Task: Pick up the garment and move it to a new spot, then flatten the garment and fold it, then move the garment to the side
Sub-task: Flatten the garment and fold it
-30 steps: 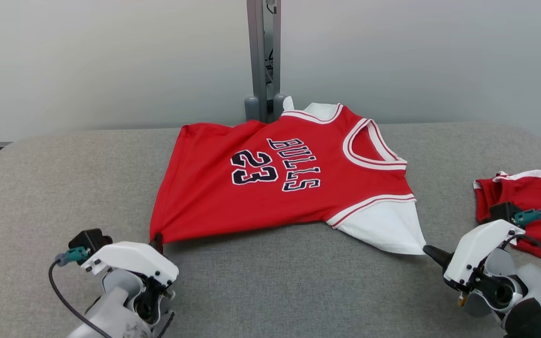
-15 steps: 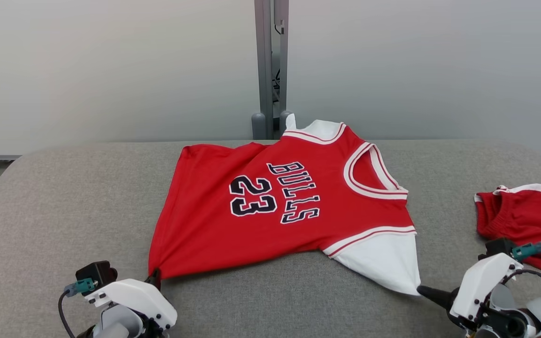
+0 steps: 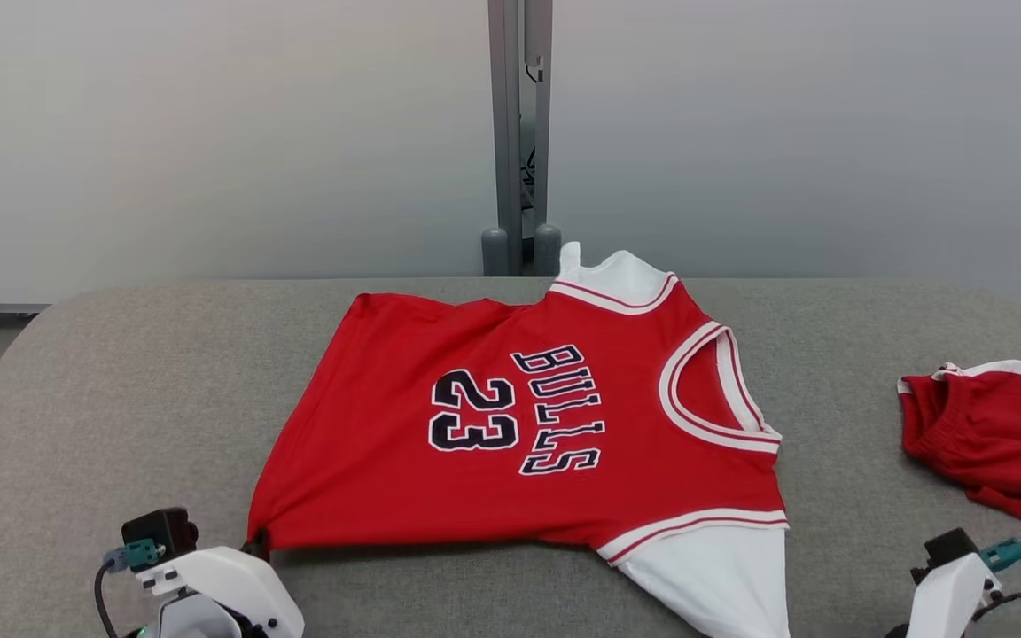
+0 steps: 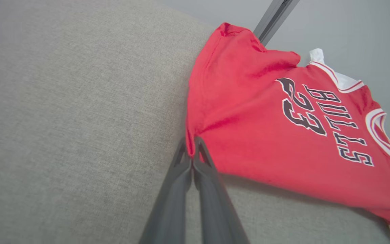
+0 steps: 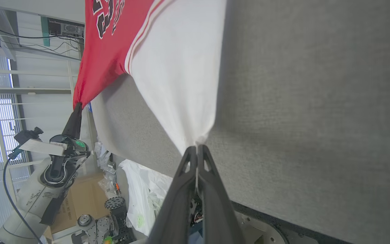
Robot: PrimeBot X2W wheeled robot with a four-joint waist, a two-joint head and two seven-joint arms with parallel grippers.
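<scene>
Table (image 3: pixel 76 416) in grey woven cloth, spanning nine o'clock to three o'clock in the head view, pale wall (image 3: pixel 209 133) behind. At seven o'clock, left gripper (image 4: pixel 192 156) below its white housing, long dark fingers pressed tight together on the near hem corner of the jersey (image 3: pixel 510 443), red fabric nipped between the tips and puckered into small folds there. Jersey itself at the centre of the table, front up, spread mostly flat, hem toward nine o'clock and white-trimmed neckline (image 3: pixel 713 390) toward three o'clock, lettering "BULLS" and "23" turned sideways. Far hem corner slightly rumpled, at the jersey's own ten o'clock. Metal post (image 3: pixel 519 133) upright at twelve o'clock, just behind the far white sleeve (image 3: pixel 619 273). Near white sleeve (image 3: pixel 714 576) at five o'clock, drawn to a point and running off the bottom edge. In the right wrist view, right gripper (image 5: pixel 197 150) clamped on that sleeve's tip, white cloth fanning out from the closed tips toward twelve o'clock. Near edge of the jersey stretched between the two grippers and lifted a little off the cloth, shadow beneath. Right gripper's white housing at four o'clock in the head view. Red shorts (image 3: pixel 998 443) with white trim at three o'clock, lying apart from the jersey, partly cut off by the frame.
</scene>
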